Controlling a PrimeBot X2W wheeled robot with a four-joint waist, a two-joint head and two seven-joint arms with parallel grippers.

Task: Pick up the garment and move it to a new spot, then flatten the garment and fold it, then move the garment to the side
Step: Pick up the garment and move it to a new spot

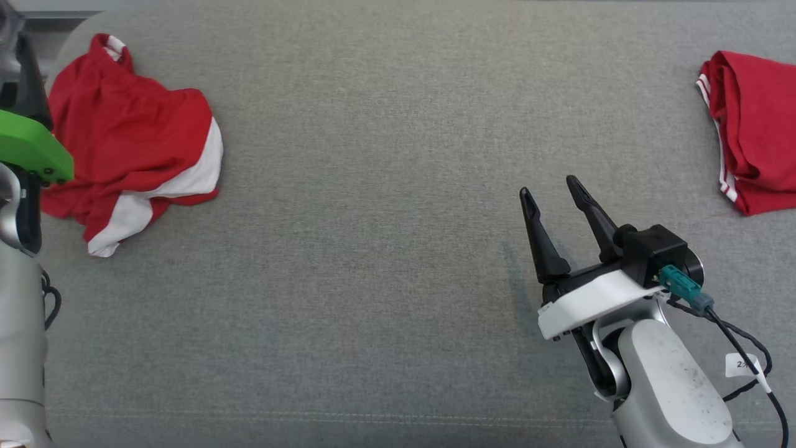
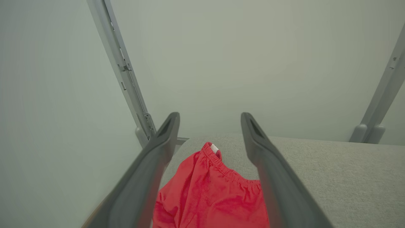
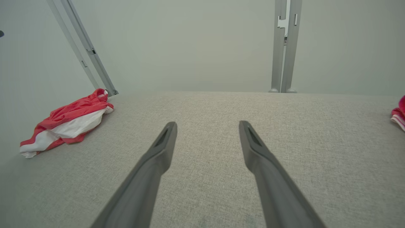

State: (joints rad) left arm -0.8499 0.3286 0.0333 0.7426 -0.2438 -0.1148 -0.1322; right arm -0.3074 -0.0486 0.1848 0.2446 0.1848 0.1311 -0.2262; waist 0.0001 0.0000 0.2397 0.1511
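Observation:
A crumpled red garment with white panels (image 1: 134, 143) lies at the far left of the grey padded surface (image 1: 385, 261). My left gripper (image 2: 208, 118) is open above the garment's near-left edge, with the red cloth and its elastic waistband (image 2: 208, 193) showing between and below the fingers. In the head view one dark part of my left arm (image 1: 28, 81) rises beside a green wrist part (image 1: 31, 146). My right gripper (image 1: 548, 185) stands open over bare surface at the lower right, nothing between its fingers (image 3: 207, 125). From the right wrist view the garment (image 3: 68, 122) lies far to the left.
A second red garment with white stripes (image 1: 752, 124) lies folded at the right edge, its corner (image 3: 399, 114) also in the right wrist view. Grey metal frame posts (image 3: 284, 47) (image 2: 123, 69) stand behind the surface's far edge against a pale wall.

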